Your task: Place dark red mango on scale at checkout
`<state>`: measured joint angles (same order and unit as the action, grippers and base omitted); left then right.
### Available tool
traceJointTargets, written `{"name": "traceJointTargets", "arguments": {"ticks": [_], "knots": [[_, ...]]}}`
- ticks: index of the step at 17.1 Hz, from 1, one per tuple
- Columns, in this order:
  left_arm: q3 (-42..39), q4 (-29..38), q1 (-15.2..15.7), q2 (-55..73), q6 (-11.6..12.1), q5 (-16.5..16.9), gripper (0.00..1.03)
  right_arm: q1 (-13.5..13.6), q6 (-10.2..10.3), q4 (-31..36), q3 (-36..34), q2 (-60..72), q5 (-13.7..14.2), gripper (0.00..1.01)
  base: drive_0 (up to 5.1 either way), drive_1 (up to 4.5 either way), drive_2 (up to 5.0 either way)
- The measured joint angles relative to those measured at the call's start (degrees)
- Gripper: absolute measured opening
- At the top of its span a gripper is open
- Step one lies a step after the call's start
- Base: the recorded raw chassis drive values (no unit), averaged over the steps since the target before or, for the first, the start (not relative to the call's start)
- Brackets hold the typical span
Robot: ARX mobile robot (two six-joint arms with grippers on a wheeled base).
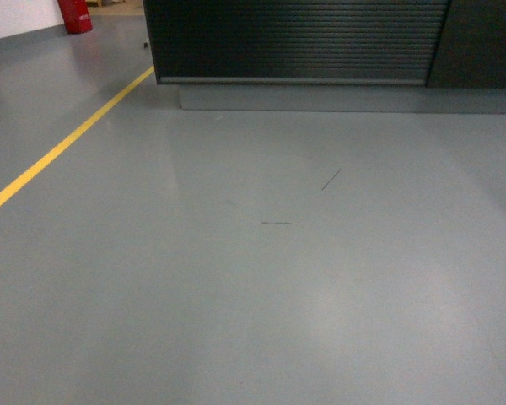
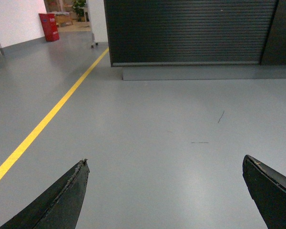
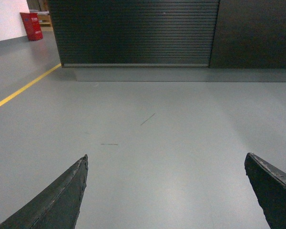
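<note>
The checkout (image 1: 295, 42) is a dark counter with a horizontally slatted front on a grey plinth, standing ahead across the grey floor; it also fills the top of the left wrist view (image 2: 190, 31) and of the right wrist view (image 3: 133, 31). Its top is out of frame, so the scale and the dark red mango are out of view. My left gripper (image 2: 165, 162) is open above bare floor, nothing between its dark fingers. My right gripper (image 3: 167, 160) is open too, also holding nothing. Neither gripper shows in the head view.
A yellow floor line (image 1: 63, 148) runs diagonally along the left toward the counter's left corner. A red box (image 2: 49, 26) stands far back left by a white wall. A dark panel (image 1: 481, 42) adjoins the counter on the right. Faint scuff marks (image 1: 331, 179) mark the floor.
</note>
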<state>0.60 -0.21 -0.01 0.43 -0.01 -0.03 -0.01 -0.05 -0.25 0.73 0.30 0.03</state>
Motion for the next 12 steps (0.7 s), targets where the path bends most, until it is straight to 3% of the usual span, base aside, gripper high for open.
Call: {"name": "traceJointTargets", "arguments": {"ticks": [12], "knots": [[0.0, 0.0, 0.0, 0.0, 0.0, 0.0, 0.98, 0.0, 0.0, 0.0, 0.0, 0.0, 0.0, 0.98, 0.0, 0.0, 0.0]]}}
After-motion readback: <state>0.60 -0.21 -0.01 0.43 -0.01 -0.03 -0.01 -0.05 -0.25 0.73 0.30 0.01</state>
